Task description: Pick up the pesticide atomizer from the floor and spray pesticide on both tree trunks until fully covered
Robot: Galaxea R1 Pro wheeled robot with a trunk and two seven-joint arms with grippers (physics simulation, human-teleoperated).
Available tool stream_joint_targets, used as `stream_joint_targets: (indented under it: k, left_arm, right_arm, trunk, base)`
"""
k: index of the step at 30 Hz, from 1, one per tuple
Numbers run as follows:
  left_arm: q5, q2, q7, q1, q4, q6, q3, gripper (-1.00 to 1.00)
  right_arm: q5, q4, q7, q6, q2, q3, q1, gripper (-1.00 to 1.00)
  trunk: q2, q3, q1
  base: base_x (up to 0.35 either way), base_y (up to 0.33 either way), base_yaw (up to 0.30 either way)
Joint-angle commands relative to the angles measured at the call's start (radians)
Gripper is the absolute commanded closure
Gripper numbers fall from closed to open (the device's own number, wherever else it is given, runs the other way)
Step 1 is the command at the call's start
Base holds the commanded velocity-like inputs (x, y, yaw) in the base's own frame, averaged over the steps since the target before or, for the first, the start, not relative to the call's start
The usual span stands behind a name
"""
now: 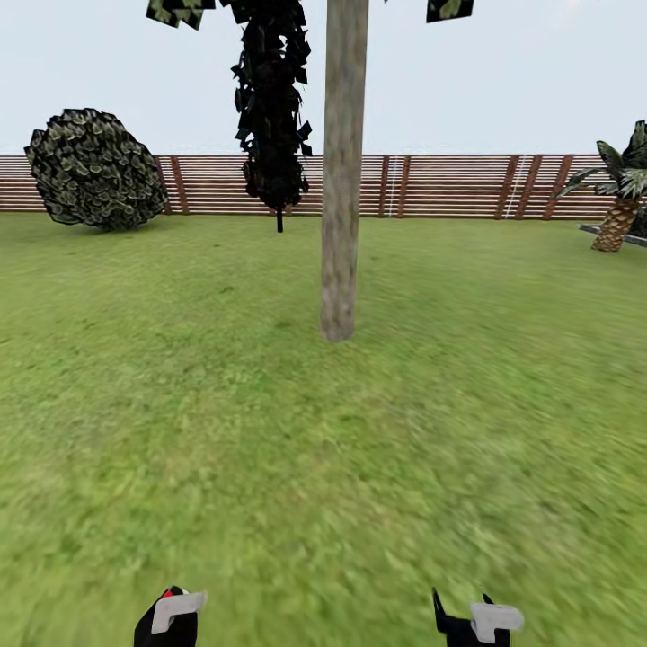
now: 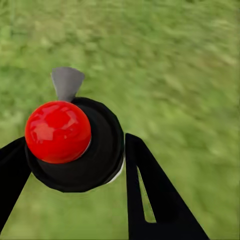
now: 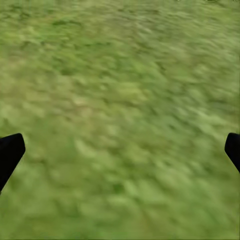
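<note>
The pesticide atomizer (image 2: pixel 57 131) has a glossy red ball cap, a black round body and a grey nozzle. My left gripper (image 2: pixel 70 156) is shut on it, a black finger on either side, above the grass. At the head view's bottom edge, the left gripper (image 1: pixel 168 620) shows a speck of red at its tip. One tree trunk (image 1: pixel 343 180), thick, pale grey-brown and mottled, rises from the garden lawn (image 1: pixel 270 431) straight ahead, a few metres off. My right gripper (image 3: pixel 122 146) stands open over bare grass and appears low on the right in the head view (image 1: pixel 467 624).
A brown slatted fence (image 1: pixel 449 184) closes the far side of the lawn. A round dark bush (image 1: pixel 94 169) sits at far left, a slim near-black tree (image 1: pixel 274 117) stands behind the trunk, and a palm (image 1: pixel 620 211) grows at far right. Open grass lies between me and the trunk.
</note>
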Motion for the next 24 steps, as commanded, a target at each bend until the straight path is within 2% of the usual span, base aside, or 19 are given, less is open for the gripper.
stream_joint_targets:
  k: [1, 24]
  left_arm:
    - [0.000, 0.000, 0.000, 0.000, 0.000, 0.000, 0.000, 1.00]
    - [0.000, 0.000, 0.000, 0.000, 0.001, 0.000, 0.000, 1.00]
  right_arm:
    - [0.000, 0.000, 0.000, 0.000, 0.000, 0.000, 0.000, -1.00]
    - [0.000, -0.002, -0.002, 0.000, 0.000, -0.002, 0.000, -1.00]
  trunk:
    - [0.000, 0.000, 0.000]
    - [0.000, 0.000, 0.000]
  base:
    - [0.339, 0.000, 0.000]
    - [0.339, 0.000, 0.000]
